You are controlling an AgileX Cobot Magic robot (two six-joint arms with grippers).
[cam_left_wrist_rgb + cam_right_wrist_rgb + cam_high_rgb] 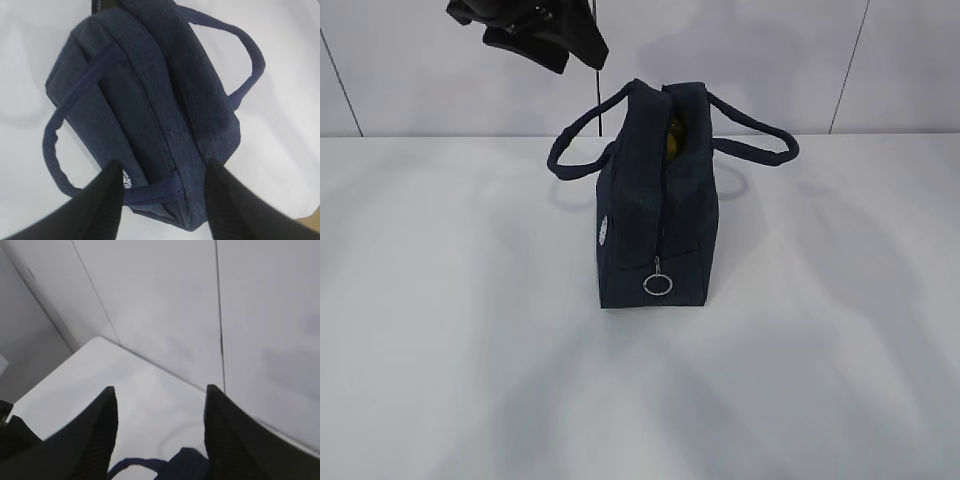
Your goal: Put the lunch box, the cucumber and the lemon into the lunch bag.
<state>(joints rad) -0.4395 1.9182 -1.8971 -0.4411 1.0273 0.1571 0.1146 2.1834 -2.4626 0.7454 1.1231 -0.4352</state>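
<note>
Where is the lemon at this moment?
In the exterior view, something yellow, likely the lemon, shows inside the lunch bag, just under its open top between the two handles. The bag stands near the middle of the table.

No text can be read; the bag [655,200] has a small round white logo [605,230], too blurred to make out.

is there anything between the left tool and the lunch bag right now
Nothing visible does. The left tool hangs open above the lunch bag, with only air between; the bag's top gapes, showing something yellow inside.
</note>
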